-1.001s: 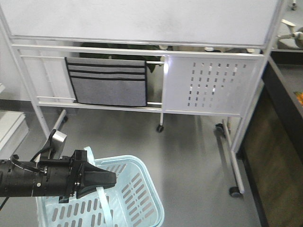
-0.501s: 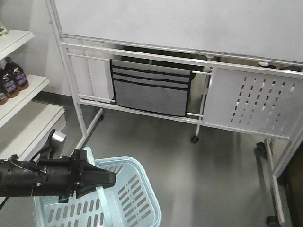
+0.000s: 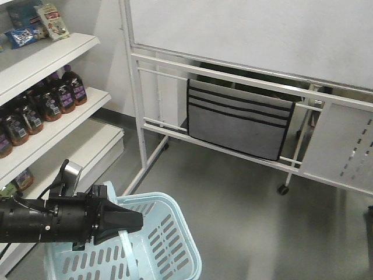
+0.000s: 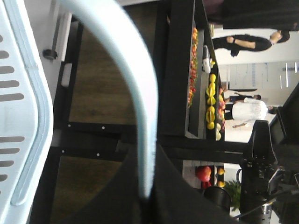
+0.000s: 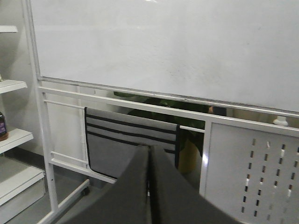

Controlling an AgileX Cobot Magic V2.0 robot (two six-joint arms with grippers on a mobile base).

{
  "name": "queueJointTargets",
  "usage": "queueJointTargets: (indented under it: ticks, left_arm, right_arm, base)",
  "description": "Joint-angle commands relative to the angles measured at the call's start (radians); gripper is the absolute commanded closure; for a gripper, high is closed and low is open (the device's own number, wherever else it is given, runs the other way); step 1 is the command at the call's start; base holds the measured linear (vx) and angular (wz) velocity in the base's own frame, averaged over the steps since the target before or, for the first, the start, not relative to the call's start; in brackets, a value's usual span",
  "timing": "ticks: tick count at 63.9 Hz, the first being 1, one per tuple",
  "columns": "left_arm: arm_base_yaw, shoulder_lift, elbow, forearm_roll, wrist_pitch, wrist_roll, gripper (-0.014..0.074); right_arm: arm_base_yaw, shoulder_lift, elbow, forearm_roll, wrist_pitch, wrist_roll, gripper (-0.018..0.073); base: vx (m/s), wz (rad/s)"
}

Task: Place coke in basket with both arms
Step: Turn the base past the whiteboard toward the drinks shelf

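A: The shelf (image 3: 55, 58) stands left of the basket (image 3: 166, 236); who carries it?
B: The left gripper (image 3: 139, 221), clamped on its handle (image 4: 140, 116); the right gripper (image 5: 149, 153) is closed, empty. No coke is in view, so the basket should ride level.
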Motion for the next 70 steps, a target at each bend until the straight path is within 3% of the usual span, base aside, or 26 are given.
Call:
queueJointTargets:
  ticks: [1,70]
  left_arm:
    - [-0.007,-0.034,-0.024,-0.056,0.078,0.002,0.0602]
    - [-0.007,-0.034,-0.024,-0.056,0.078,0.002,0.0602]
  right_arm:
    - [0.001,0.006,0.008,-0.005,-0.077,-0.005,0.0569]
    - [0.001,0.006,0.008,-0.005,-0.078,-0.005,0.0569]
  base:
    - [0.1,0.35]
    - [0.09,0.33]
